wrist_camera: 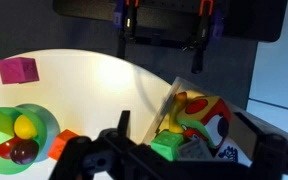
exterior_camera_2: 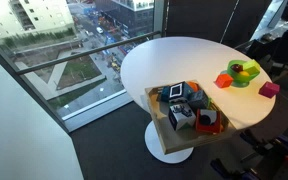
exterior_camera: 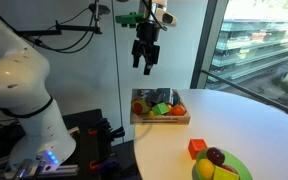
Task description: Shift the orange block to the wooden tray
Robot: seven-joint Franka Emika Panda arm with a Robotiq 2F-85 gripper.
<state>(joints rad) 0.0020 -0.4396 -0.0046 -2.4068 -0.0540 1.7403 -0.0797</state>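
Note:
The orange block sits on the white round table next to the lime-green plate. It also shows in an exterior view and in the wrist view, partly behind my gripper's body. The wooden tray stands at the table's edge and holds several toys; it shows in an exterior view and in the wrist view. My gripper hangs high above the tray, open and empty. In the wrist view its dark fingers frame the tray's toys.
The green plate holds toy fruit. A magenta block lies apart on the table and shows in an exterior view. The tray holds a green block and a red-and-white cube. Windows flank the table.

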